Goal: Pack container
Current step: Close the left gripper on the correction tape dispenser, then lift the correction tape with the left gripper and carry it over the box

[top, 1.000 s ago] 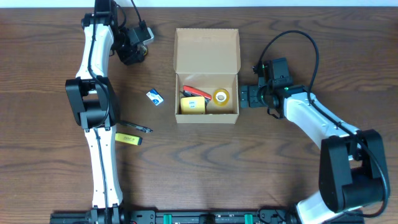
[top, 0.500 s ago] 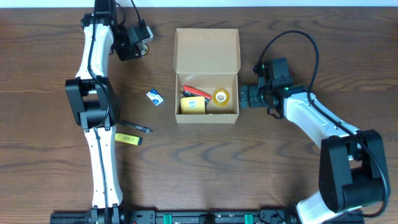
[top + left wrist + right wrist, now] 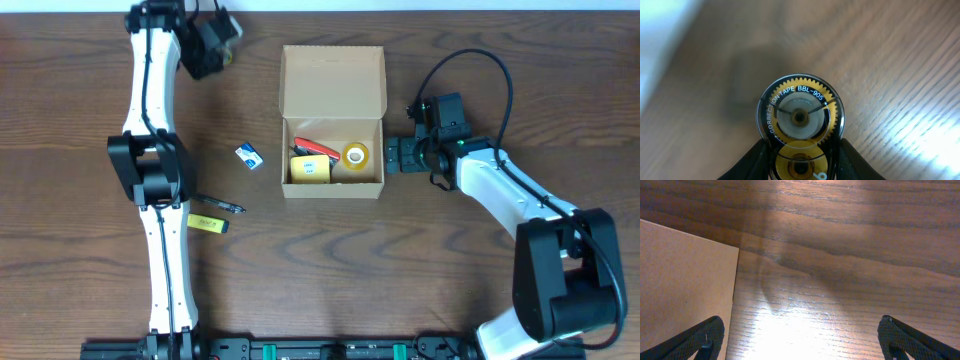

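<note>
This is looking like a robotics lab bench. Two white-and-black jointed arms, the left arm (image 3: 160, 230) and the right arm (image 3: 510, 195), are rising from a black mounting rail (image 3: 320, 350) running along the bottom edge of the overhead frame. A black cable (image 3: 476, 53) is looping at upper right. A dark wood-grain table (image 3: 400, 280) is filling the view, carrying a tan cardboard box (image 3: 333, 75) at centre and a pen (image 3: 220, 206) at left.
</note>
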Robot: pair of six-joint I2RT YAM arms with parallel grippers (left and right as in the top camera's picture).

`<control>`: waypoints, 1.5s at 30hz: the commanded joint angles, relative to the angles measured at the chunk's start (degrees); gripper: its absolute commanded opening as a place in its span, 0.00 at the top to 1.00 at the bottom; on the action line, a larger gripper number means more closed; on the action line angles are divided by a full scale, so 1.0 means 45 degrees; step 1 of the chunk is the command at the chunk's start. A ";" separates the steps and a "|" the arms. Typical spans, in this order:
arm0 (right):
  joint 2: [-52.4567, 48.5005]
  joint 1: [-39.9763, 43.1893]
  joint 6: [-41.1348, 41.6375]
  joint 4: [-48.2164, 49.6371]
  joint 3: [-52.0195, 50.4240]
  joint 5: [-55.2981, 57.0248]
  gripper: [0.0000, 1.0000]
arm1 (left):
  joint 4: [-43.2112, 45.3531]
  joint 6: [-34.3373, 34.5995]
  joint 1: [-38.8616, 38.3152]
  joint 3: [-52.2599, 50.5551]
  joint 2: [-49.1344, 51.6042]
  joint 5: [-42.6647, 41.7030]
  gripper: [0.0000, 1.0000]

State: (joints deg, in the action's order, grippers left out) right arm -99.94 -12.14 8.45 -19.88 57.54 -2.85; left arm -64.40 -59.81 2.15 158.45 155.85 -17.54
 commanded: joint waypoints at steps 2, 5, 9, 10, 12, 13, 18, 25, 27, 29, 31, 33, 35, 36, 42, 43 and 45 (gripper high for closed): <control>-0.0117 0.0034 -0.0185 -0.0015 -0.0029 0.0000 0.01 | -0.0665 0.2817 -0.0311 0.2764 -0.0087 0.0015 0.95; -0.0117 0.0034 -0.0185 -0.0015 -0.0029 0.0005 0.01 | -0.1132 0.5537 -0.0510 0.4439 -0.0087 0.0034 0.94; -0.0117 0.0034 -0.0185 -0.0015 -0.0029 0.0000 0.01 | -0.1787 0.9054 -0.0821 0.4799 -0.0670 0.0029 0.94; -0.0117 0.0034 -0.0185 -0.0015 -0.0029 0.0005 0.01 | -0.2059 0.9675 -0.0908 0.4799 -0.0840 0.0029 0.94; -0.0117 0.0034 -0.0185 -0.0015 -0.0029 0.0005 0.01 | -0.2458 1.0676 -0.1098 0.4799 -0.1137 0.0034 0.94; -0.0117 0.0034 -0.0185 -0.0015 -0.0029 0.0000 0.01 | -0.2599 1.1060 -0.1214 0.4799 -0.1268 0.0034 0.94; -0.0117 0.0034 -0.0185 -0.0015 -0.0029 0.0005 0.01 | -0.2880 1.1283 -0.1953 0.4799 -0.1749 0.0029 0.94; -0.0117 0.0034 -0.0185 -0.0015 -0.0029 0.0000 0.01 | -0.3036 1.0224 -0.2851 0.4799 -0.1826 -0.0024 0.94; -0.0117 0.0034 -0.0185 -0.0015 -0.0029 0.0005 0.01 | -0.3211 0.9636 -0.3075 0.4799 -0.1851 -0.0117 0.94; -0.0117 0.0034 -0.0185 -0.0015 -0.0029 0.0000 0.01 | -0.3725 0.8777 -0.3274 0.4799 -0.1865 -0.0724 0.94; -0.0117 0.0034 -0.0185 -0.0015 -0.0029 0.0000 0.01 | -0.4265 0.8247 -0.3405 0.4799 -0.1865 -0.1433 0.94; -0.0117 0.0034 -0.0185 -0.0015 -0.0029 0.0005 0.01 | -0.4716 0.7995 -0.3551 0.4799 -0.1865 -0.2001 0.94; -0.0117 0.0034 -0.0185 -0.0015 -0.0029 0.0000 0.01 | -0.4988 0.7995 -0.3657 0.4799 -0.1865 -0.2399 0.95; -0.0117 0.0034 -0.0185 -0.0015 -0.0029 0.0005 0.01 | -0.5231 0.7995 -0.3745 0.4799 -0.1865 -0.2764 0.94; -0.0117 0.0034 -0.0185 -0.0015 -0.0029 0.0000 0.01 | -0.7004 0.8189 -0.4498 0.4799 -0.1865 -0.3026 0.94; -0.0117 0.0034 -0.0185 -0.0015 -0.0029 0.0005 0.01 | -0.7203 0.8446 -0.4653 0.4794 -0.1865 -0.2973 0.94; -0.0117 0.0034 -0.0185 -0.0015 -0.0029 0.0005 0.01 | -0.7198 0.9933 -0.5032 0.4789 -0.1865 -0.2749 0.94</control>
State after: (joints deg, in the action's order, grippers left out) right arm -99.94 -12.14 8.45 -19.90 57.54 -2.87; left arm -92.33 -20.73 -18.57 179.08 149.03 -29.28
